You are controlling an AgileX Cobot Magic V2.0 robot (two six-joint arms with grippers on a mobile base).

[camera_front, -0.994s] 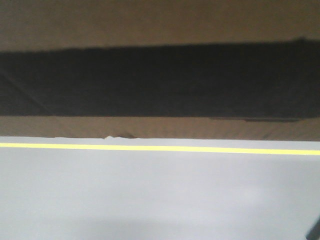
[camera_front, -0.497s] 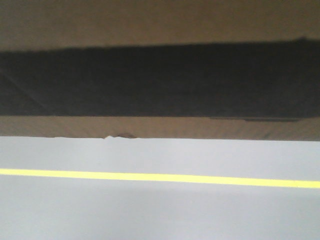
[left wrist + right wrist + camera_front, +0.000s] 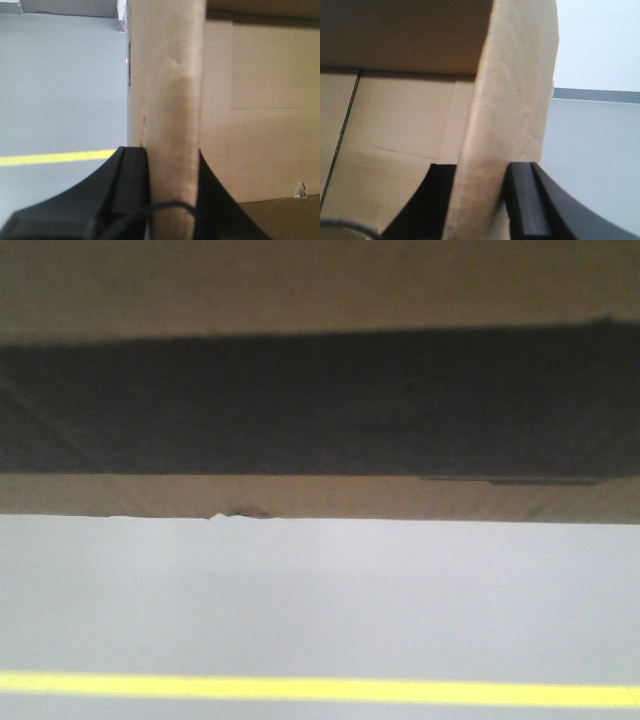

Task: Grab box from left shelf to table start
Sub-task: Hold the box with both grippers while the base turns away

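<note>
You hold the box [image 3: 320, 400].
Left gripper [image 3: 170, 159] and right gripper [image 3: 481, 170] each clench its wall; a yellow line [image 3: 320, 688] lies below the box.

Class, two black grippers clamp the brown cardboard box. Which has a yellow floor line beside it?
The black left gripper: beside its side of the brown cardboard box, a yellow line crosses the grey floor. The right gripper has plain floor.
</note>
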